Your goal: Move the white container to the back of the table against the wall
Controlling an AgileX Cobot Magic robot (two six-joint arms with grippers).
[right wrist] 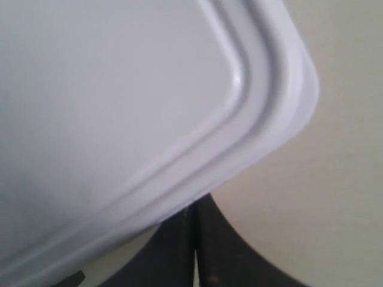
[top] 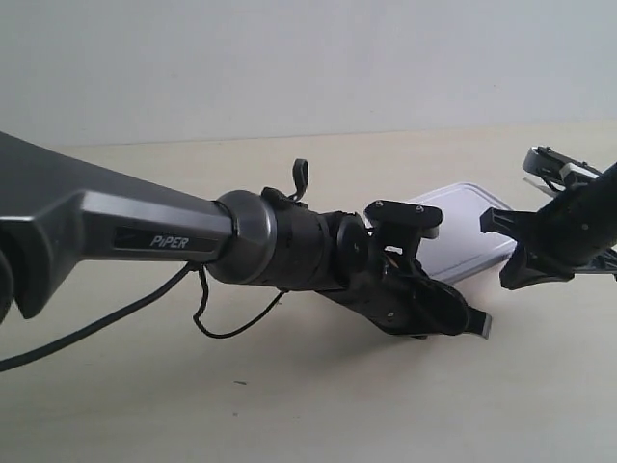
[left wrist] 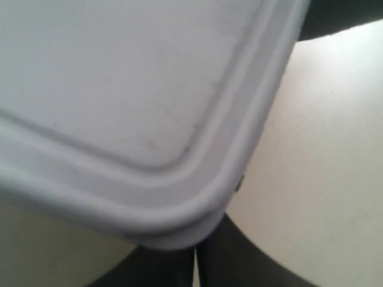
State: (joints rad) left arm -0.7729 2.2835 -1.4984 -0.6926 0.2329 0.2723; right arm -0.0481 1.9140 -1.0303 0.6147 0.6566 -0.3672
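The white container (top: 469,230) lies flat on the table (top: 289,405), well short of the wall (top: 289,58). The arm at the exterior view's left reaches across to its near edge, gripper (top: 461,313) low beside it. The arm at the exterior view's right has its gripper (top: 516,249) at the container's right end. In the left wrist view a rounded corner of the container (left wrist: 149,89) fills the frame, and the left gripper (left wrist: 195,266) is shut, its fingers running under that corner. The right gripper (right wrist: 193,242) is likewise shut beneath another corner of the container (right wrist: 119,89).
A black cable (top: 207,313) hangs under the arm at the exterior view's left. Bare table (top: 145,405) spreads in front, and a strip of table (top: 405,154) lies between the container and the wall. A metal-and-black part (top: 554,166) of the other arm sits at far right.
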